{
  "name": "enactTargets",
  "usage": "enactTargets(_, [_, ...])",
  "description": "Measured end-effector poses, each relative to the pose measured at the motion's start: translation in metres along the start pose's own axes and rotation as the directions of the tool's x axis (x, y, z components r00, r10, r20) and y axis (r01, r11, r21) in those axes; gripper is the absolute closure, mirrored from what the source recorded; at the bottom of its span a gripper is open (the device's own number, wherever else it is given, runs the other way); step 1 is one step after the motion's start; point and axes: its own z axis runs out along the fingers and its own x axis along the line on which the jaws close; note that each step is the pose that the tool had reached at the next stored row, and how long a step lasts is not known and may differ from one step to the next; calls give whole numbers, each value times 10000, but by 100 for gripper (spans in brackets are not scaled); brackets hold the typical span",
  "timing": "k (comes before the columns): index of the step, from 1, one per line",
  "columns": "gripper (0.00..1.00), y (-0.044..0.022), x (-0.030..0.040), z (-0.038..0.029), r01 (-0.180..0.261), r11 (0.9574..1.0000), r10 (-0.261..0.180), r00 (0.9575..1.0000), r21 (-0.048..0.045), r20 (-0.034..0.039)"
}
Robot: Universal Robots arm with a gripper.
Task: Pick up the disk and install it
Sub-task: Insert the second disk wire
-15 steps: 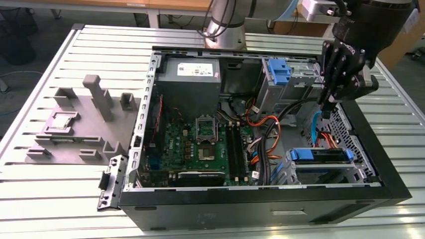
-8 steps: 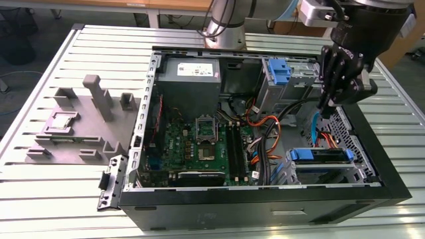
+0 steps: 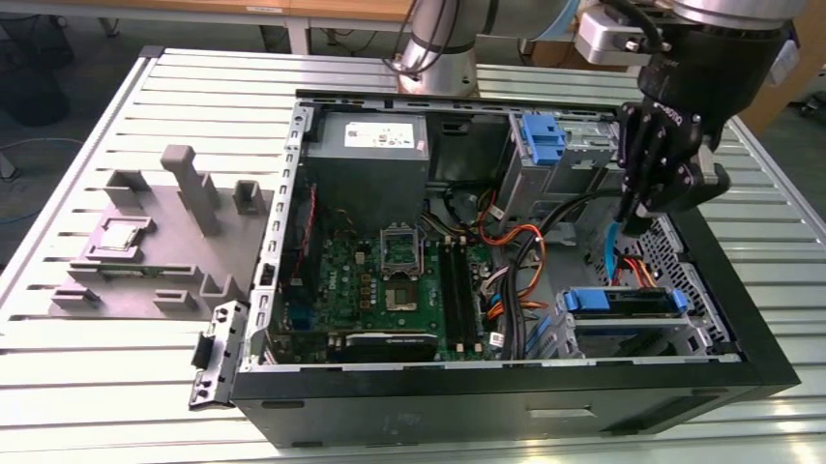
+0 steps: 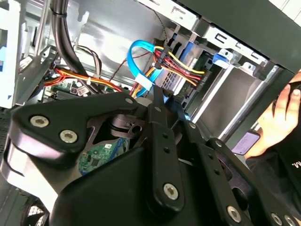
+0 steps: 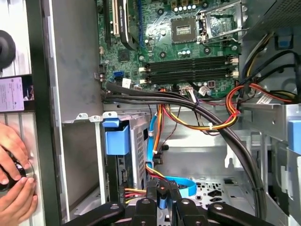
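In the second wrist view, the computer's motherboard, a green circuit board, shows between the links of my gripper (image 4: pixel 159 106). The gripper is part open. A sliver of blue sits between the fingers in the first wrist view. In the exterior view my gripper (image 3: pixel 643 205) hangs over the open computer case (image 3: pixel 516 406), at the exterior view's right, above the drive cage.
Below the gripper a lower bay holds a blue bracket (image 3: pixel 620 301), and another blue bracket (image 3: pixel 543 137) sits further back. A light-blue cable (image 5: pixel 151 141) and bundled wires (image 5: pixel 211 123) cross the gap. A grey fixture (image 3: pixel 155 261) lies left of the case. A person's hands (image 5: pixel 11 174) rest beside the case wall.
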Motion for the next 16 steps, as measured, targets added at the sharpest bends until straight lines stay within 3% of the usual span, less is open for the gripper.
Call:
enactTargets(6, [78, 2, -14, 69, 6, 10000, -5, 9999, 12, -147])
enactTargets(7, [84, 1, -15, 71, 6, 10000, -6, 9999, 13, -151])
enactTargets(16, [84, 0, -16, 78, 7, 10000, -6, 9999, 13, -151])
